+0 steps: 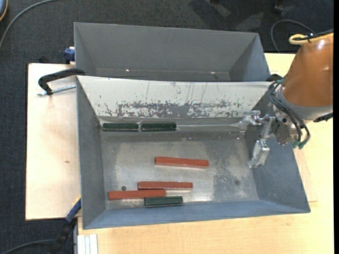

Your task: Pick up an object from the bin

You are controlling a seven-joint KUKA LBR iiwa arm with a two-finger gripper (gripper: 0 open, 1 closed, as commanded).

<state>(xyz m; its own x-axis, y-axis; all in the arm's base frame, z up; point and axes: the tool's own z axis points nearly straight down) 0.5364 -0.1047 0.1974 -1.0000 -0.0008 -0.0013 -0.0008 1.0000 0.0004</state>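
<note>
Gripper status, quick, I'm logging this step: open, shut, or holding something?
Gripper: open or shut cannot be told; it hangs near the bin's right wall, away from the nearest red bar.

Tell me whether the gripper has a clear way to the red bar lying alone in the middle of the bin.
Probably yes. The gripper hangs near the right wall of the bin. The lone red bar lies flat on bare floor to its left, with nothing between them.
</note>
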